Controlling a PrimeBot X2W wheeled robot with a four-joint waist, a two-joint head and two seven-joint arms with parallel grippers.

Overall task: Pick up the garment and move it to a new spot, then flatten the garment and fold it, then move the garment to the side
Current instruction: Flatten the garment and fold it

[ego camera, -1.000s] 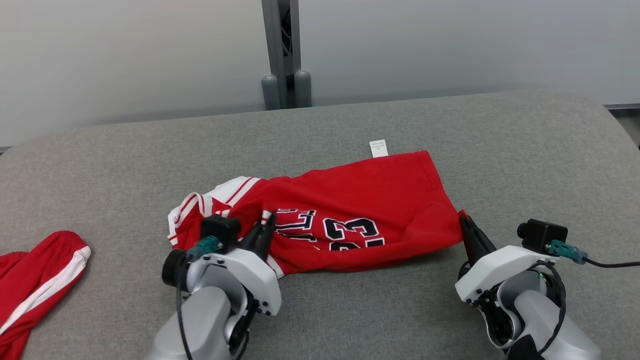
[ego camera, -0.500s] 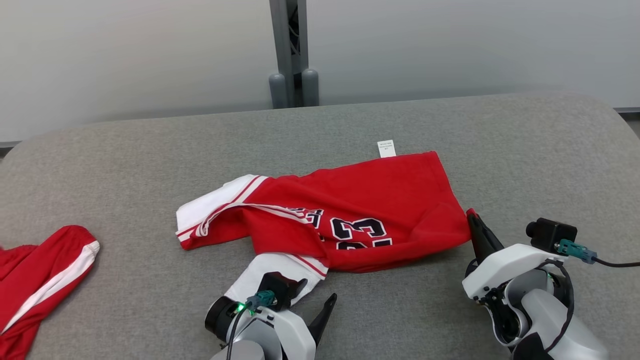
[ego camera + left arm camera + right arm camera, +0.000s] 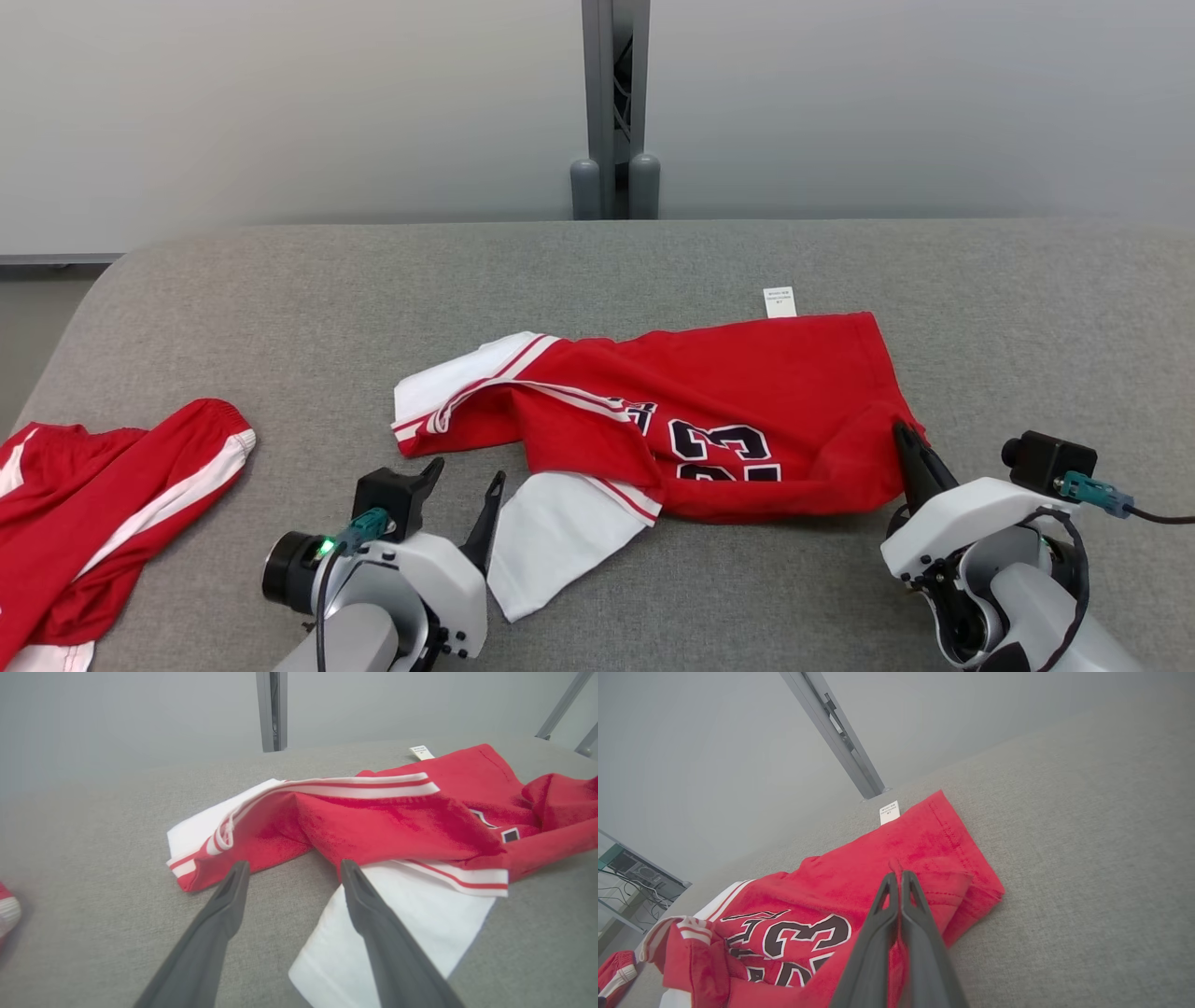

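The garment point(image 3: 747, 392), a red jersey with white trim and dark numbers, lies crumpled and partly folded over itself on the grey table point(image 3: 280, 308). My left gripper point(image 3: 465, 471) stands open just short of its left end, with nothing between the fingers. In the left wrist view the left gripper point(image 3: 294, 864) points at the gap between the striped hem and a white panel of the garment point(image 3: 397, 821). My right gripper point(image 3: 904, 434) is shut on a pinch of red cloth at the garment's near right corner. The right wrist view shows the right gripper point(image 3: 896, 875) gripping a fold of the garment point(image 3: 924, 835).
A second red piece of clothing with a white stripe point(image 3: 112, 495) lies at the table's left edge. A grey post point(image 3: 614, 103) stands behind the table against the pale wall. A small white label point(image 3: 779, 301) sticks out at the garment's far edge.
My left gripper has let go of the garment, opened and drawn back toward the near edge. A white panel now lies spread on the table. The head camera has shifted.
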